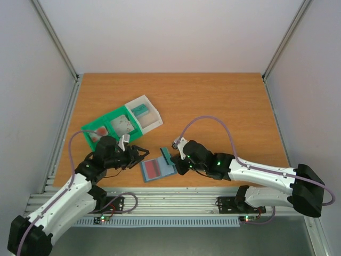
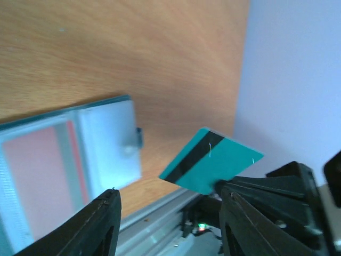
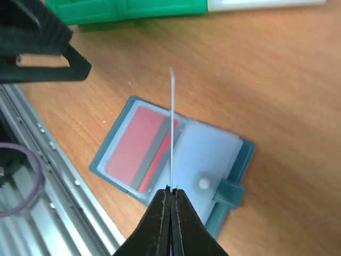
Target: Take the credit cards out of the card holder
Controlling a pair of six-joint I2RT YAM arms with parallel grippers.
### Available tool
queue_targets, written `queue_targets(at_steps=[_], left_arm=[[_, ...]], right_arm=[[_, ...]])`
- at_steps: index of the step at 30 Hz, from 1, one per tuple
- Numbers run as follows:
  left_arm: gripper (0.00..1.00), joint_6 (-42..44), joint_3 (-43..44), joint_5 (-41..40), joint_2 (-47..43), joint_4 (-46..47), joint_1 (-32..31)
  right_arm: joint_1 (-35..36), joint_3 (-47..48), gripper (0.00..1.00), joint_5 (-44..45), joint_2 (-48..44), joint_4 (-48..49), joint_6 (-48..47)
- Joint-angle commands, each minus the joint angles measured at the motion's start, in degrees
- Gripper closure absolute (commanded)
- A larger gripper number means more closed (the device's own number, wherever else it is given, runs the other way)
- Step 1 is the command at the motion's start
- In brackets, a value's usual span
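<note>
The slate-blue card holder [image 1: 158, 169] lies open on the table near the front edge, its tab to the right; it also shows in the right wrist view [image 3: 213, 154] and the left wrist view [image 2: 106, 138]. A red card with a grey stripe [image 3: 133, 146] sits in its left pocket. My right gripper [image 1: 175, 159] is shut on a teal card with a black stripe [image 2: 213, 160] and holds it upright just above the holder, edge-on in its own view [image 3: 172, 122]. My left gripper [image 1: 143, 156] is open and empty, just left of the holder.
A green-and-clear compartment tray [image 1: 106, 124] stands behind the left gripper, with a teal item [image 1: 141, 110] in its clear end and reddish items [image 1: 96, 136] in a green compartment. The metal rail runs close along the table's front edge.
</note>
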Motion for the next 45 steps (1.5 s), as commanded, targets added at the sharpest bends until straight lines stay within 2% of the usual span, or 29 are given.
queue_targets(at_steps=[1,5,10,15,25,32,41,45], left_arm=[[0.47,-9.47,2.49,3.68,-3.83,0.97,-0.22],[0.42,-19.86,2.13,5.58,-5.74,2.77,-0.22],[0.42,-27.11,-1.11,7.80,-6.33,10.93,-0.22],[0.40,-30.95,-3.65,8.57,-7.31,16.77,-0.22],[0.43,-33.89,-5.43,8.76,-9.43,17.13,-0.22],[0.59,-34.84,-6.21,8.78,-10.04,17.06,-0.22],[0.98,-34.12,-5.79,9.29,-9.54,16.64,-0.22],[1.00,-31.41,-4.23,8.88,-9.17,13.45,-0.22]], right_arm=[[2.71,1.66,0.99,11.07,-1.90,0.15,-14.55],[7.12,0.71,0.99,16.35,-2.23,4.92,-25.40],[12.15,0.29,0.99,21.17,-1.01,10.36,-35.37],[14.55,2.32,0.99,23.11,1.93,10.67,-38.16],[17.83,5.40,0.99,26.64,6.34,11.59,-41.59],[19.86,7.11,0.99,29.97,9.85,13.88,-44.59],[20.96,6.58,0.99,32.80,10.28,15.66,-45.78],[21.01,6.63,0.93,34.30,10.81,15.45,-44.24]])
